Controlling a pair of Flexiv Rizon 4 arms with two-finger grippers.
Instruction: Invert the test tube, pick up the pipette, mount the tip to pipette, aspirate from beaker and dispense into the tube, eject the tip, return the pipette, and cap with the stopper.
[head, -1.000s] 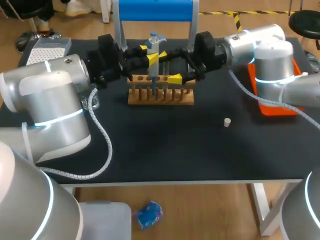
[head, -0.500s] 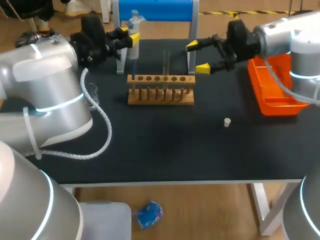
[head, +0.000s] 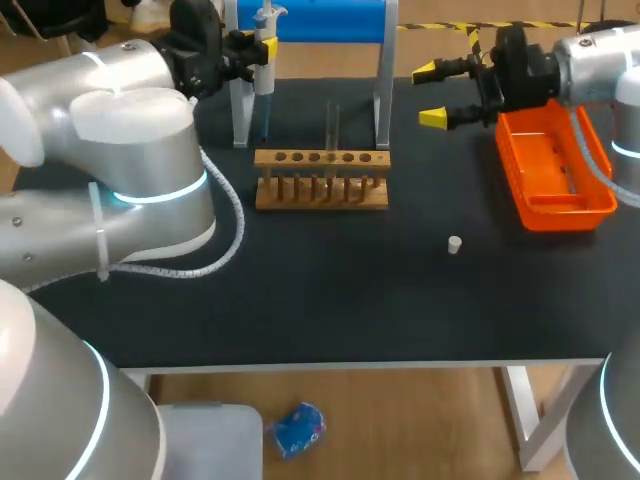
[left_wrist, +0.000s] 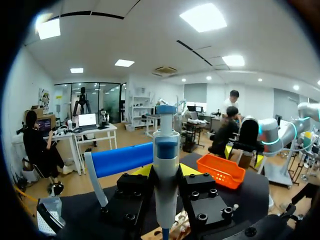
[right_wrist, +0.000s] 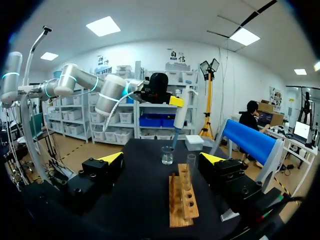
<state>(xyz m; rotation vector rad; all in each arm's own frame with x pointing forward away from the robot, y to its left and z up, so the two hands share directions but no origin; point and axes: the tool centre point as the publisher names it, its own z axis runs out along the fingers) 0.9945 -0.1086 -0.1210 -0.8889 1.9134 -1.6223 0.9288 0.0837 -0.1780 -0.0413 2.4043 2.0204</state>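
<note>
Pipette (head: 266, 62) upright, clamped in left tool (head: 262, 46) beside blue stand (head: 310, 20); right tool (head: 430, 94) open, nearer to stopper (head: 454, 244).

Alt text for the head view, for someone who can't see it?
The left hand holds the pipette upright beyond the wooden rack, which carries one test tube. The right hand is open beside the orange tray; a white stopper lies on the black table.

The rack (head: 321, 192) looks wooden, the tube (head: 332, 125) glass, the table (head: 330, 290) matt.
</note>
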